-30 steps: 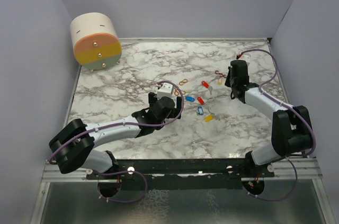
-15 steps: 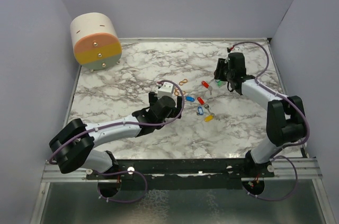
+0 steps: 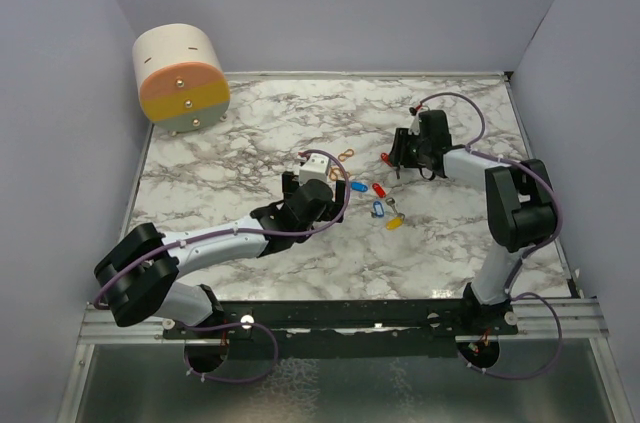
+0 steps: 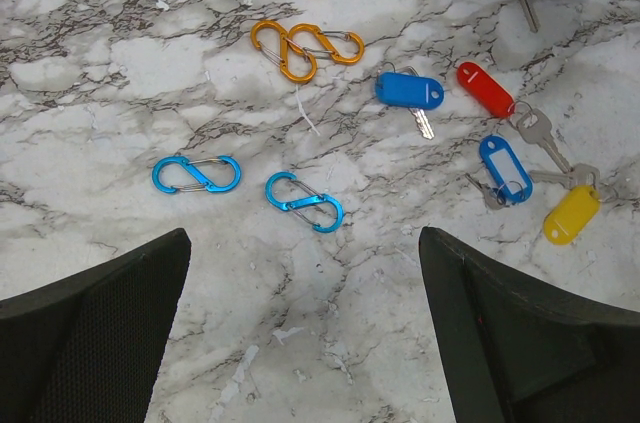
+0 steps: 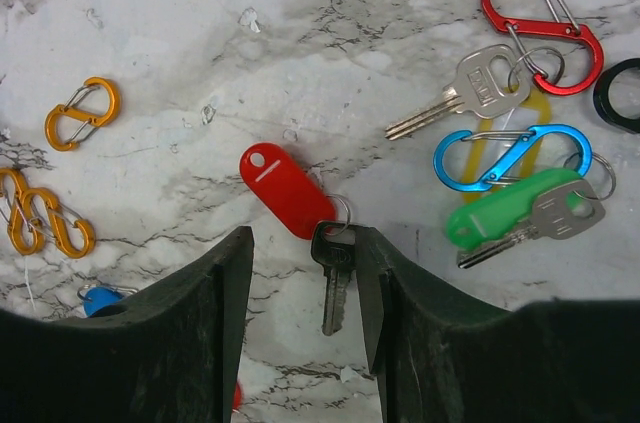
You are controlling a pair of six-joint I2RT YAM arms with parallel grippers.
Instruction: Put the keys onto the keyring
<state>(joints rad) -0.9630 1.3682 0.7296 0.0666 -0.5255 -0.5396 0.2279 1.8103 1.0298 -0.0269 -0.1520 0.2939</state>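
pick-up stage: right gripper (image 5: 303, 241), jaws spread, straddles the red-tagged key (image 5: 288, 191) lying right of centre on the marble table (image 3: 220, 183); left gripper (image 4: 300, 243) hovers wide open. next, a square pinch on that key.

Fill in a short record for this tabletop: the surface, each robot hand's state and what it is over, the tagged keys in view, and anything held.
Surface: white marble-patterned table
Left hand: open, above two blue figure-eight metal clips
Right hand: open, fingers either side of a dark metal key joined to a red plastic tag
Other keys: green-tagged key, blue-tagged key, yellow plastic tag
Held: nothing in either hand
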